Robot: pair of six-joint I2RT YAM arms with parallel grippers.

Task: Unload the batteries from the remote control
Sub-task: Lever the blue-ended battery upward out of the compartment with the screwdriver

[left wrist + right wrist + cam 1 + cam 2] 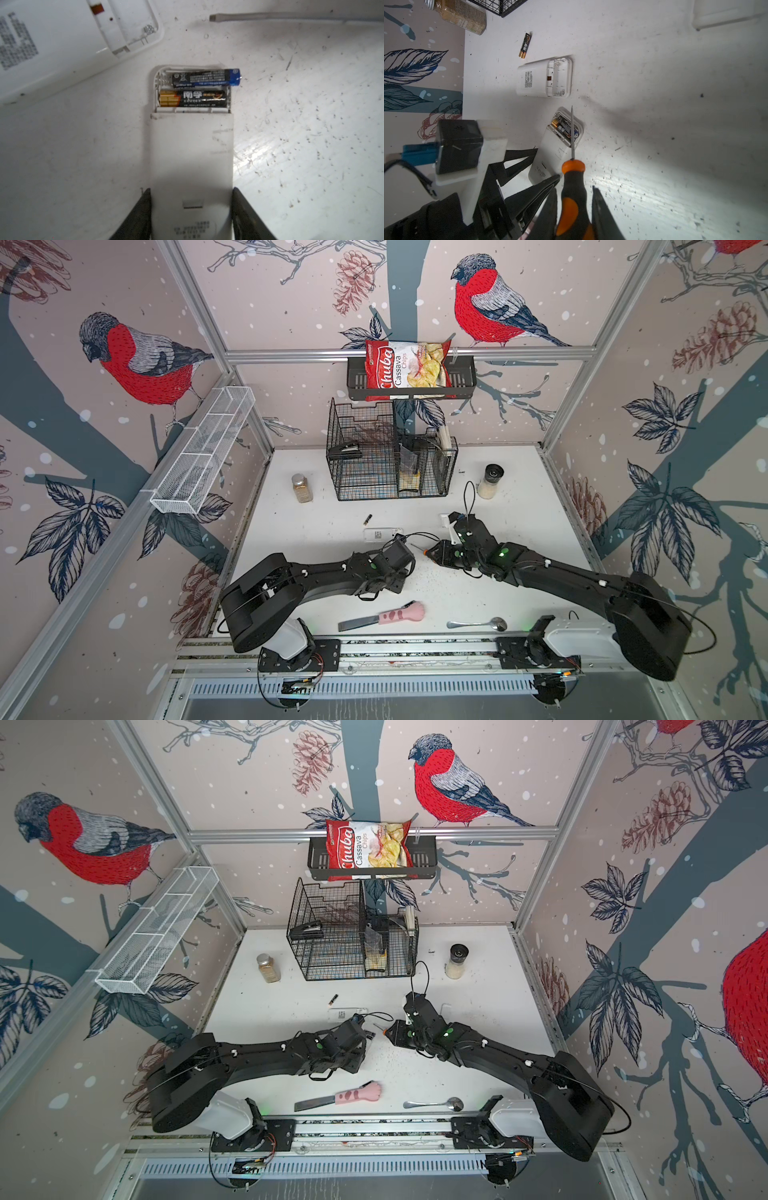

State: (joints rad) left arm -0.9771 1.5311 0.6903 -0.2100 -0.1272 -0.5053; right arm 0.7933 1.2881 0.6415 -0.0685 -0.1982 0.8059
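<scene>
My left gripper [191,190] is shut on the sides of a white remote control [191,149] lying face down with its battery bay open. Two batteries sit in the bay: a black-and-gold one [193,98] lies flat, and a blue-and-black one [207,78] sticks out past the bay's edge at one end. My right gripper [574,188] is shut on an orange-and-black screwdriver [573,166], its blade over the bay [564,127]. A loose battery [525,44] lies on the table beyond a second white remote [535,81], whose bay is empty.
Behind stand a spice jar [302,488], a black wire basket [390,456] and a shaker [490,481]. A flat white piece [446,1009] lies by the right arm. A pink-handled blade [382,616] and a spoon [478,624] lie near the front edge.
</scene>
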